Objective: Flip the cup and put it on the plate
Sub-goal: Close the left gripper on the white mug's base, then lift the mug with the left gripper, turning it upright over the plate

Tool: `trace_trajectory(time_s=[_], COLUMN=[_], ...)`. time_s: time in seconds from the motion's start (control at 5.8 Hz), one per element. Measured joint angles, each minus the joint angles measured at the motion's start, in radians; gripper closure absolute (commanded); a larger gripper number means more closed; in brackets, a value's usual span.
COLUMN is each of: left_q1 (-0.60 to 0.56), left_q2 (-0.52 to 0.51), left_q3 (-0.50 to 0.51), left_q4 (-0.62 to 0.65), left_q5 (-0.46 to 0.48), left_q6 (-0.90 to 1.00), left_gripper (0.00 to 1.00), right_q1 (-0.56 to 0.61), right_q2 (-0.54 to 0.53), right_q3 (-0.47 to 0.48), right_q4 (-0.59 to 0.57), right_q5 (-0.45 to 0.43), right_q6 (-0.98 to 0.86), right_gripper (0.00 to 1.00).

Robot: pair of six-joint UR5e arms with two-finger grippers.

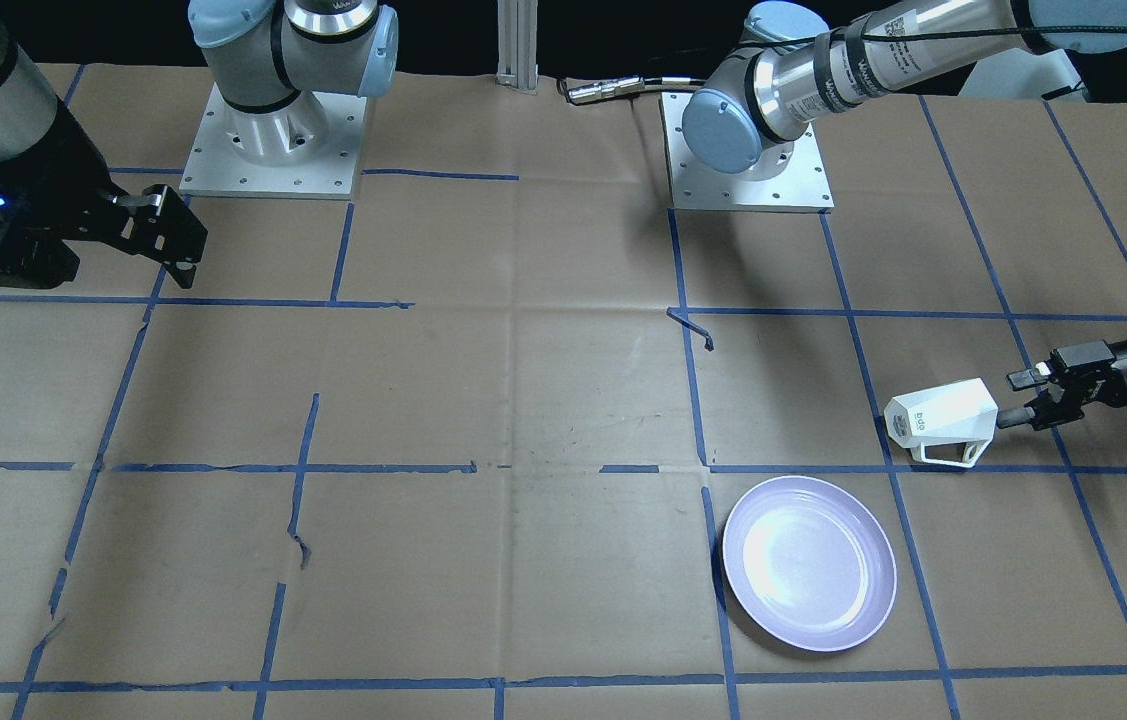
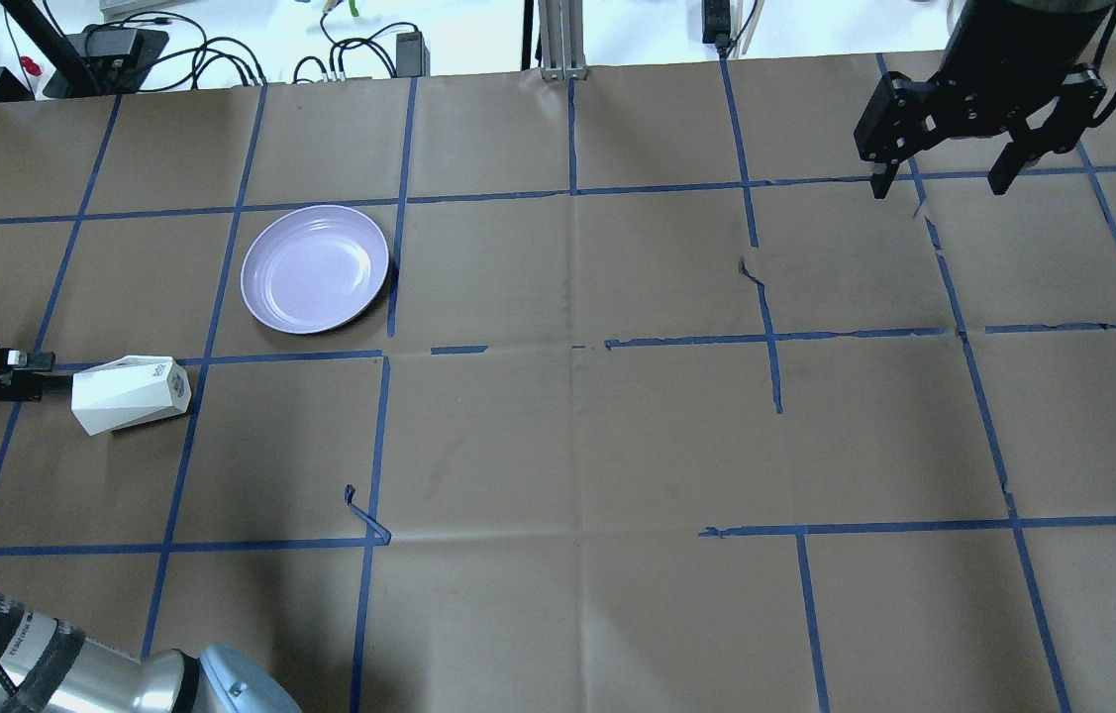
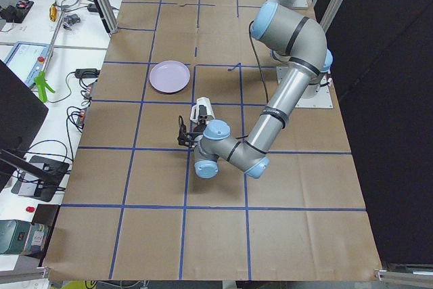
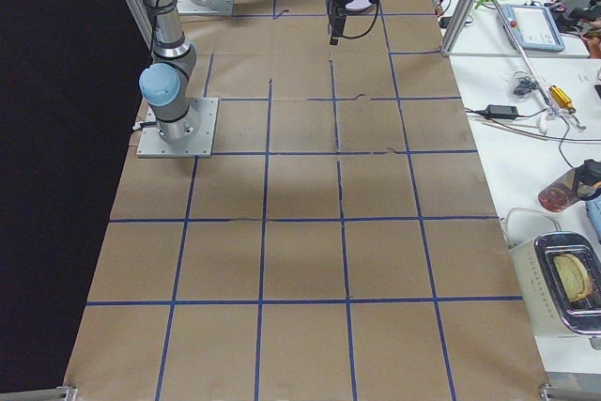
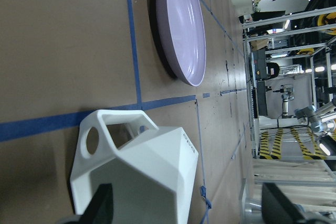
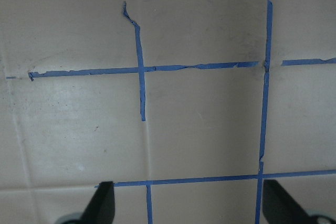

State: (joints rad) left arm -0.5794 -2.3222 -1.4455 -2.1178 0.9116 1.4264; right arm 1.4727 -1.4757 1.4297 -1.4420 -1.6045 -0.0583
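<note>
Overhead exterior: cup [image 2: 127, 394] lies on its side on the table, near the plate [image 2: 315, 267] but off it. My left gripper [image 2: 38, 374] sits at its mouth end, fingers spread, gripping nothing. Right gripper [image 2: 939, 186] is wide and well away. Flip and placement both pending.

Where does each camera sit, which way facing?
Front: across table, facing arm bases.
Overhead: from behind, looking down; left gripper, right gripper.
Exterior left: left end; left arm near.
Exterior right: right end; right arm.
Left wrist: along table; left fingers.
Right wrist: straight down; right fingers.
Front and overhead share cup, plate.
</note>
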Motion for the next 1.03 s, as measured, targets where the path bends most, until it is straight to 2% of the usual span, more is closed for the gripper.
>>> trace_trajectory(time_s=[0.17,0.52,0.69,0.86,1.03], left_q1=[0.009,0.012,0.013,0.013,0.013], left_q2=[-0.026,-0.042,-0.045,-0.046,-0.046], left_q3=[-0.001,-0.005,-0.012,-0.019,-0.023], left_q4=[-0.057,-0.122,-0.136,-0.144,-0.149], left_q5=[-0.014,-0.078,-0.096,-0.099,-0.099], left_q6=[0.009,0.027,0.040,0.044,0.046], left_gripper=[0.01,0.49,0.62,0.86,1.00], right_q1=[0.000,0.000,0.000,0.000,0.000], right_q2=[0.000,0.000,0.000,0.000,0.000], right_q3=[0.000,0.000,0.000,0.000,0.000], right_q4=[0.000,0.000,0.000,0.000,0.000], right_q5=[0.000,0.000,0.000,0.000,0.000], right_q6=[0.000,0.000,0.000,0.000,0.000], right_gripper=[0.00,0.00,0.00,0.00,0.00])
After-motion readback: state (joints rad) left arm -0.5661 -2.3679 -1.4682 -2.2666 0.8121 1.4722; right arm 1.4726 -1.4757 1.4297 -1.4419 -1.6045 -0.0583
